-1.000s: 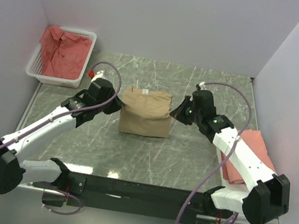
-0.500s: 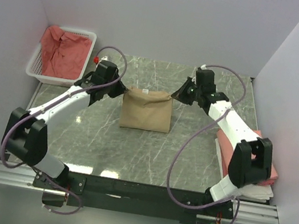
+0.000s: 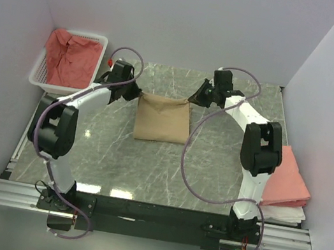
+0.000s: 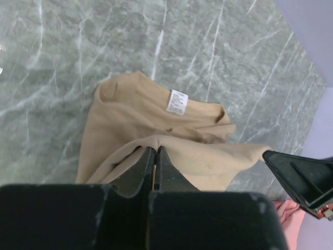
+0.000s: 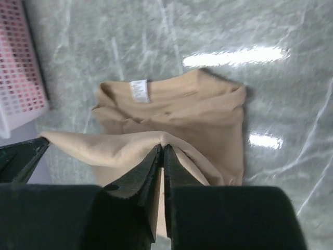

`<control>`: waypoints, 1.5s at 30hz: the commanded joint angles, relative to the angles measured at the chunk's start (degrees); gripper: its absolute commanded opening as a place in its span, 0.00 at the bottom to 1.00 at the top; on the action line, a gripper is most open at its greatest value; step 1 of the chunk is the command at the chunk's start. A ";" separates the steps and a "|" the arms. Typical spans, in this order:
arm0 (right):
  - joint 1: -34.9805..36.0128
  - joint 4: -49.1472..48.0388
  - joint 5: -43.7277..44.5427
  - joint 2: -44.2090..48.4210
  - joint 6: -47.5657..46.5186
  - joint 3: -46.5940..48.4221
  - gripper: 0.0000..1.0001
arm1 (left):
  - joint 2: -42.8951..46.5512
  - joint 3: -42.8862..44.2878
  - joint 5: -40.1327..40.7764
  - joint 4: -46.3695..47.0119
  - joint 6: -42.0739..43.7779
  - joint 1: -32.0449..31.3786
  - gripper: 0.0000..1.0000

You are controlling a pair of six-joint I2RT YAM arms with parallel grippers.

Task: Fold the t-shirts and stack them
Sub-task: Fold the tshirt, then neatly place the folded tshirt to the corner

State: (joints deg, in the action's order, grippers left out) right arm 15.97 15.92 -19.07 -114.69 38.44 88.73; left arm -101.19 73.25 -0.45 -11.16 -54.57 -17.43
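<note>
As left gripper [image 3: 135, 93] and right gripper [image 3: 193, 98] each clamp the tan t-shirt [image 3: 162, 123] at its raised twelve-o'clock edge, lay it down level; equal tension advised.

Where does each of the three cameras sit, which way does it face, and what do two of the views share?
Top external: high behind the bases, facing down on the table; shows left arm, right arm, tan t-shirt, basket.
Left wrist: on the left arm, facing down past the left jaws, shut on the t-shirt.
Right wrist: on the right arm, facing down past the right jaws, likewise shut on it.
Shared: both wrist views show the shirt's white label.
</note>
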 commanded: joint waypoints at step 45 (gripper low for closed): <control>1.78 -6.25 1.49 -1.41 -10.05 -12.26 0.71 | -11.40 -5.84 -7.73 10.28 0.25 -18.51 0.00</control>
State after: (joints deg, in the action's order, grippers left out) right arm 16.29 9.82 -18.15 -115.07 29.91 75.00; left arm -111.92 66.57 -8.51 -1.52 -54.13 -35.46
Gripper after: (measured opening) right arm 0.713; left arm 0.012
